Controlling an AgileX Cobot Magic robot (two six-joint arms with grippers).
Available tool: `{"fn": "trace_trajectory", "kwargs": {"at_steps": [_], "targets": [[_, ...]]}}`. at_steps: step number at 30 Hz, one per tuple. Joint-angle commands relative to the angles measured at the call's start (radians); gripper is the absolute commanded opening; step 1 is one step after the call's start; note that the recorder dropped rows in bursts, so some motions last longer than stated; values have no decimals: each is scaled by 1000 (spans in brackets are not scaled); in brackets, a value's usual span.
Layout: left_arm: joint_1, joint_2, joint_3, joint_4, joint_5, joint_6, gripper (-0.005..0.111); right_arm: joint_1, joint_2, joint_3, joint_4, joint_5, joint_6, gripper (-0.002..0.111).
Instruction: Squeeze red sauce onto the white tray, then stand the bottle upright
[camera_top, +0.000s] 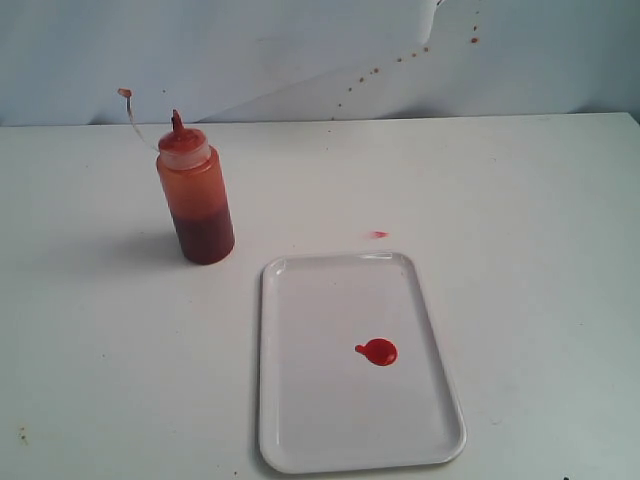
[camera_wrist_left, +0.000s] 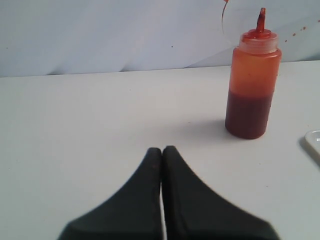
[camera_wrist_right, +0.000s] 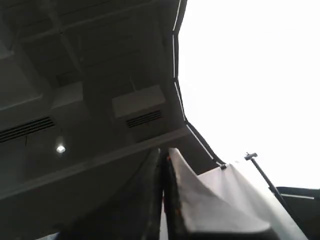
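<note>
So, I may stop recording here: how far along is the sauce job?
Done: red sauce sits as a blob on the white tray, and the bottle stands upright on the table, apart from the tray. In hand: nothing; the left tool is shut and empty, the right tool shut, aimed at the ceiling. Remaining: nothing visible, bar a smear beside the tray.

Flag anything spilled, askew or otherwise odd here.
A small red smear lies on the table just outside the white tray, on its backdrop side. Red specks dot the backdrop. The bottle stands upright, but its tip cap is off, sticking out on its tether. The red sauce blob sits inside the tray.
</note>
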Motion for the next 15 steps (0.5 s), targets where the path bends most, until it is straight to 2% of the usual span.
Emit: {"fn": "trace_trajectory", "kwargs": {"at_steps": [1, 7, 9, 11, 12, 13, 14, 15], "targets": [[-1, 5, 6, -5, -7, -9, 1, -36, -3, 5, -1, -17, 2, 0], [-1, 5, 6, -5, -7, -9, 1, -155, -3, 5, -1, -17, -10, 0], [-1, 5, 6, -5, -7, -9, 1, -176, -3, 5, -11, 57, -24, 0], [-1, 5, 6, -5, -7, -9, 1, -195, -3, 5, -50, 278, -138, 0], [-1, 5, 6, -5, -7, -9, 1, -204, -3, 5, -71, 482, -245, 0], [-1, 5, 6, -5, -7, -9, 1, -209, -3, 12, -93, 605, -298, 0], [-1, 5, 6, -5, -7, -9, 1, -208, -3, 46, -117, 701, -334, 0], [-1, 5, 6, -5, -7, -9, 1, -208, -3, 84, -122, 712, -335, 0]]}}
